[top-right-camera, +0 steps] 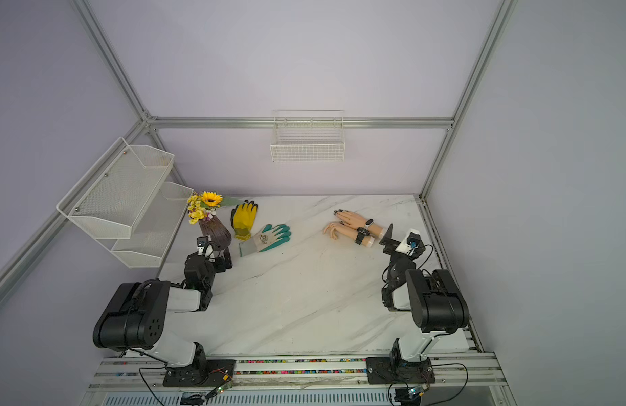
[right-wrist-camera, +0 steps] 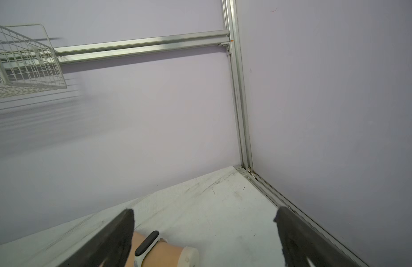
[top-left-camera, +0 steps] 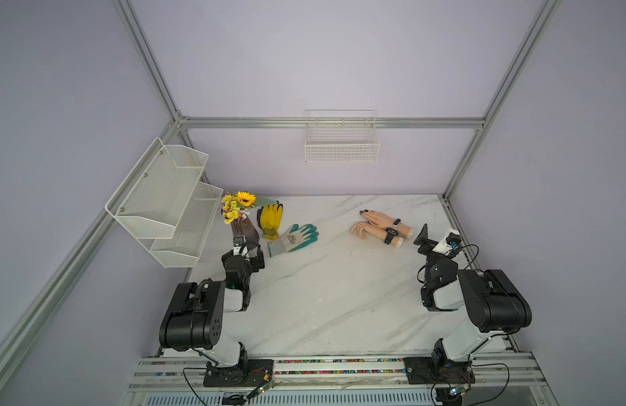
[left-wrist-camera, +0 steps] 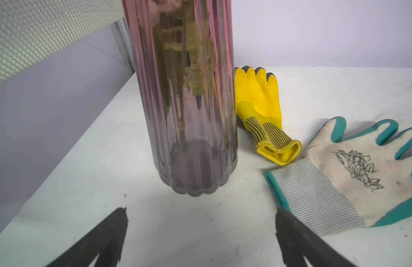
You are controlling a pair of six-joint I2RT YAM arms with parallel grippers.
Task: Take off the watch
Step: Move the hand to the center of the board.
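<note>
Right wrist view gives us the closest look at 1 of the watches. The right gripper (right-wrist-camera: 204, 213) has its 2 fingers spread wide, with bare table (right-wrist-camera: 212, 208) and the end of the far mannequin forearm in view between them. Partly behind 1 finger we see the white-strapped watch (right-wrist-camera: 146, 245), dark face up. It is wrapped around the wrist of the far mannequin hand (right-wrist-camera: 164, 254), close to the cut end of the forearm. Nothing is gripped.

In both top views, 2 mannequin hands lie just beside each other at the far right of the marble-patterned table, fingers pointing left and cut wrists pointing right. The near mannequin hand (top-left-camera: 366, 231) wears a black watch (top-left-camera: 389, 236). The far one carries the white-strapped watch, so both watches sit on their wrists. The right gripper is well above the table just to the right of the cut wrists, near both watches. It touches neither forearm.

On the left side of the table, the left gripper (left-wrist-camera: 200, 211) also has its fingers spread and holds nothing. Straight ahead of it stands a ribbed, tinted glass vase (left-wrist-camera: 191, 115), upright, with stems inside. In a top view we see its flowers (top-left-camera: 243, 201), a sunflower among them. To the right of the vase lies a yellow glove (left-wrist-camera: 258, 92), and its cuff is just beside the cuff of a white-and-green glove (left-wrist-camera: 346, 171).

A white mesh shelf (top-left-camera: 164, 197) hangs on the left wall, and a wire basket (top-left-camera: 341, 147) hangs on the far wall.
</note>
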